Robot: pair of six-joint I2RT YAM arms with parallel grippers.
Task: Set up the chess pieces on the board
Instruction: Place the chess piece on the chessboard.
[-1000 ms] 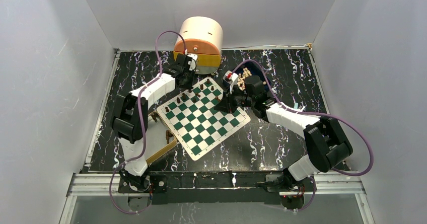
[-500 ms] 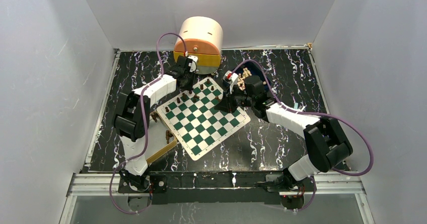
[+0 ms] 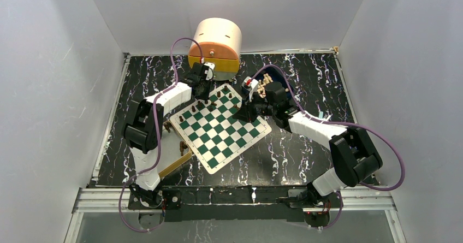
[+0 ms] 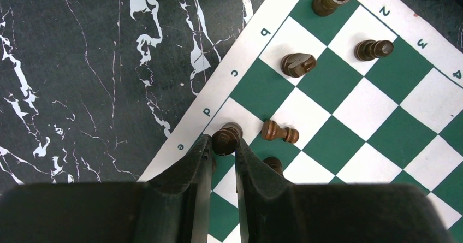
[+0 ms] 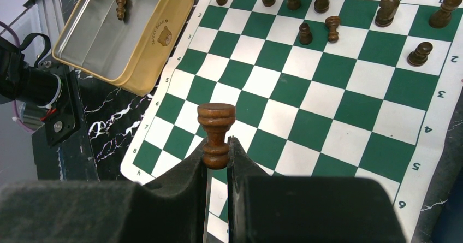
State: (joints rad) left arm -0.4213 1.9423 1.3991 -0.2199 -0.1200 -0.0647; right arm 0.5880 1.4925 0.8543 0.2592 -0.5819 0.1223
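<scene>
Placing the chess pieces (image 3: 219, 94) is being carried on: from above, both arms are being held over the far rows of the board (image 3: 218, 128) on the counter (image 3: 306, 79). At the left wrist, the left end effector (image 4: 223, 144) is being pressed onto a dark piece (image 4: 227, 138) at the lettered edge, a toppled pawn (image 4: 279, 132) lying just beside; standing it squarely is probably being called for. At the right wrist, the right end effector (image 5: 217, 155) is being clamped on a turned brown piece (image 5: 216, 124) above the middle squares.
</scene>
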